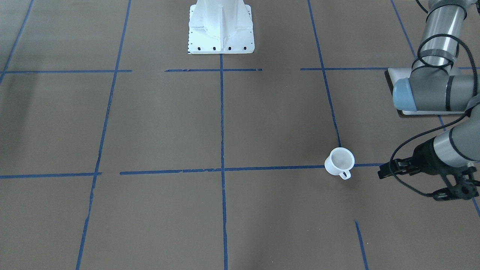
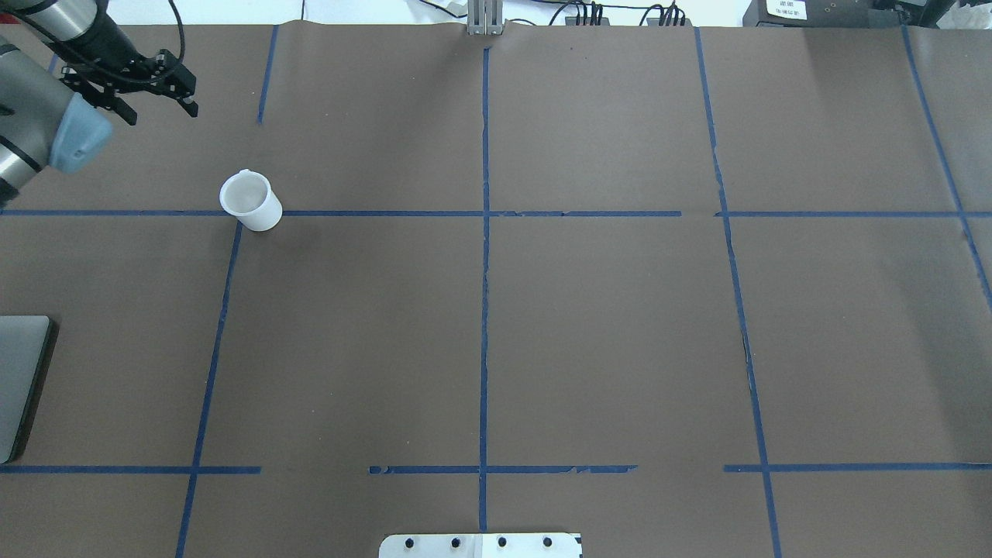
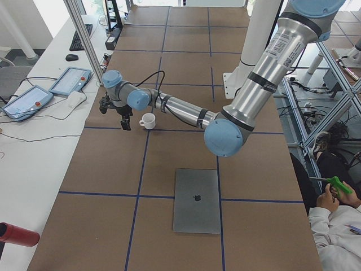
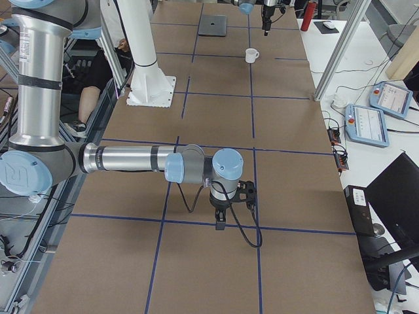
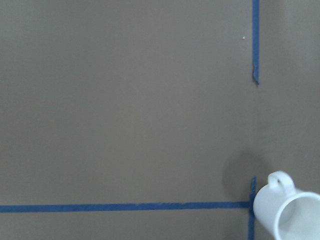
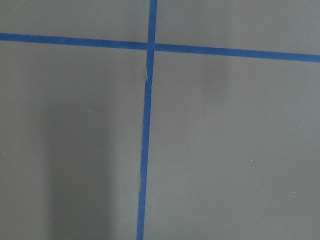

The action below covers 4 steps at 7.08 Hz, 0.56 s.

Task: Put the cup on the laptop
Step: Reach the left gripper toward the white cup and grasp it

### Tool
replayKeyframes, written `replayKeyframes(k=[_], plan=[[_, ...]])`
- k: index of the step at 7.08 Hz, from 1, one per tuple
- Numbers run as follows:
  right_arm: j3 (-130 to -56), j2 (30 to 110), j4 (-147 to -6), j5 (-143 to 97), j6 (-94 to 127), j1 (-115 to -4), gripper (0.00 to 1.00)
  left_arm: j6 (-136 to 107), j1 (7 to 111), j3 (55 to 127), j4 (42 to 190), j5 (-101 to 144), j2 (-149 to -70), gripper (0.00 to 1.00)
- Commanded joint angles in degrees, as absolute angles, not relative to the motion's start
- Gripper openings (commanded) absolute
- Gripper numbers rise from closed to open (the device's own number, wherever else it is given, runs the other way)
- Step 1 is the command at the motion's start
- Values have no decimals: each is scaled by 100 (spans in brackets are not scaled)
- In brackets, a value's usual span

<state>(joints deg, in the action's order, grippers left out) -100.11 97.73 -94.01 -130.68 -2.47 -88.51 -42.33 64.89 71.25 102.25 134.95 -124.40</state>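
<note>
My left gripper [image 2: 160, 108], jaws apart and empty, is hovering near the cup [image 2: 250, 201], which is standing upright on the table [image 2: 589, 325] at about four o'clock from it in the overhead view, handle pointing to twelve. The laptop [image 2: 19, 380] is lying at eight o'clock from the cup. My right gripper [image 4: 221, 219], its state unclear, is hanging well apart.
</note>
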Motion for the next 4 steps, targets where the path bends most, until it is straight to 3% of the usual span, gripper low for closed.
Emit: replayKeyframes(k=[1, 4], plan=[[-10011, 9773, -9404, -13069, -255, -8851, 100, -4833, 6023, 6252, 10766, 13474, -12875, 100], [-10011, 9773, -9404, -13069, -246, -8851, 100, -5185, 5634, 6083, 10767, 13474, -12867, 95]])
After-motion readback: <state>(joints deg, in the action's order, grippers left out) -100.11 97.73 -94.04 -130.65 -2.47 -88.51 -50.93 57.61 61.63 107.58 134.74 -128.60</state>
